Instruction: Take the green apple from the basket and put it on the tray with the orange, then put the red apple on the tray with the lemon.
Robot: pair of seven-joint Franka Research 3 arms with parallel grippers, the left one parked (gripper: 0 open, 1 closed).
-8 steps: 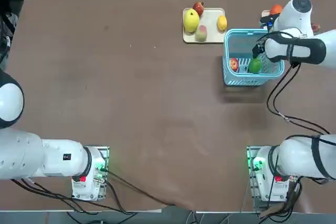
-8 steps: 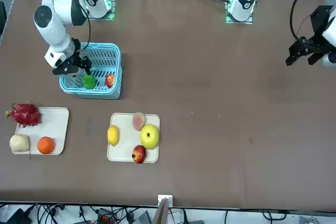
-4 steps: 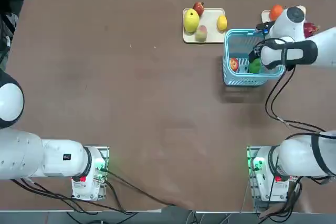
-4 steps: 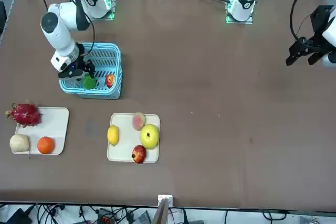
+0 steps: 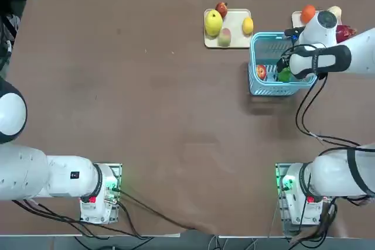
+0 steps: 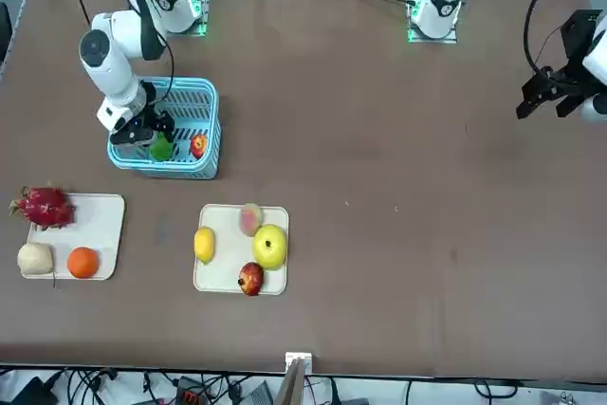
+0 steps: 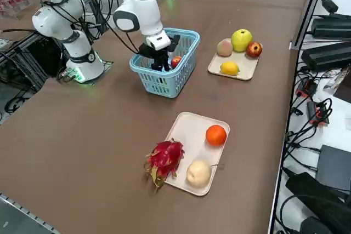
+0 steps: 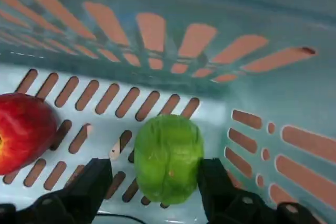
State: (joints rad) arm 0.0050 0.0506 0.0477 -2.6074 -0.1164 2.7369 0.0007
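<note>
My right gripper (image 8: 155,167) is down inside the light blue basket (image 6: 176,169), open, with one finger on each side of the green apple (image 8: 168,157). One finger touches the apple and a small gap shows at the other. The green apple (image 6: 160,149) rests on the basket floor beside the red apple (image 8: 23,129), which also shows in the top view (image 5: 261,72). The orange (image 6: 82,262) lies on the tray (image 6: 106,225) beyond the basket. The lemon (image 6: 204,245) lies on the other tray (image 6: 222,274).
A magenta dragon fruit (image 6: 44,206) and a pale beige fruit (image 6: 35,258) share the orange's tray. A large yellow-green fruit (image 6: 269,246), a dark red fruit (image 6: 250,279) and a pinkish fruit (image 6: 250,218) share the lemon's tray. The basket's walls closely surround the gripper.
My right gripper has lowered into the basket and come down around the green apple. The fruits have not moved.
</note>
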